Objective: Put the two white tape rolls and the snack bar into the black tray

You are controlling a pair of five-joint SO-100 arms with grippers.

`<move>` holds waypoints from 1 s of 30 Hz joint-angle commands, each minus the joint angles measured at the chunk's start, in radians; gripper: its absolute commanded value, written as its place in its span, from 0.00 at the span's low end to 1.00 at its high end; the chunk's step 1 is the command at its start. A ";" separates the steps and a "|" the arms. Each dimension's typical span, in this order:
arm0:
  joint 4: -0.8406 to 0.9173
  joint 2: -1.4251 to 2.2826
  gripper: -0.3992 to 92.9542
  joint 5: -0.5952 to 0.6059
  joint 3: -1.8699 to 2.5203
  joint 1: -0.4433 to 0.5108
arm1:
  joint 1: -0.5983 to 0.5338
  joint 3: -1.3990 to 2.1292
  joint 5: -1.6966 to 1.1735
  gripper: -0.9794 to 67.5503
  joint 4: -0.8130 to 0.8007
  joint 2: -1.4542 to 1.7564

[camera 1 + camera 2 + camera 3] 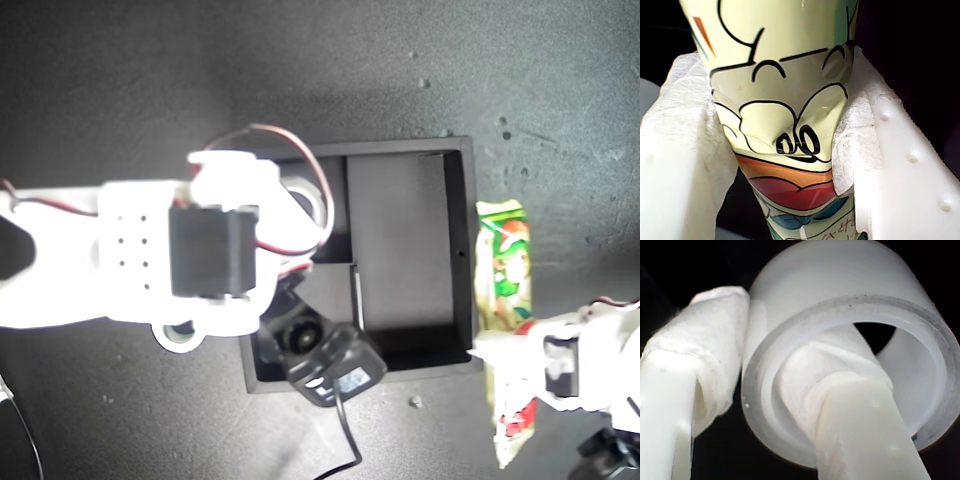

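Both grippers have a hold, one on a tape roll over the tray, one on the bar beside it.

My second gripper [790, 390] pinches a white tape roll [850, 355], one finger through its hole and one outside, above the left compartments of the black tray [460, 250] in the exterior view. My first gripper [785, 150] squeezes the snack bar [785, 100] between padded jaws; the bar lies just right of the tray's right wall.
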 commanded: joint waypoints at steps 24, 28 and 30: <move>0.020 0.267 0.26 -0.021 0.132 -0.002 | 0.058 -0.644 -0.044 0.52 0.407 -0.367; 0.020 0.520 0.24 -0.034 0.295 0.012 | 0.109 -0.876 -0.014 0.35 0.670 -0.367; 0.018 0.672 0.22 -0.077 0.423 0.051 | 0.124 -0.868 0.025 0.23 0.681 -0.268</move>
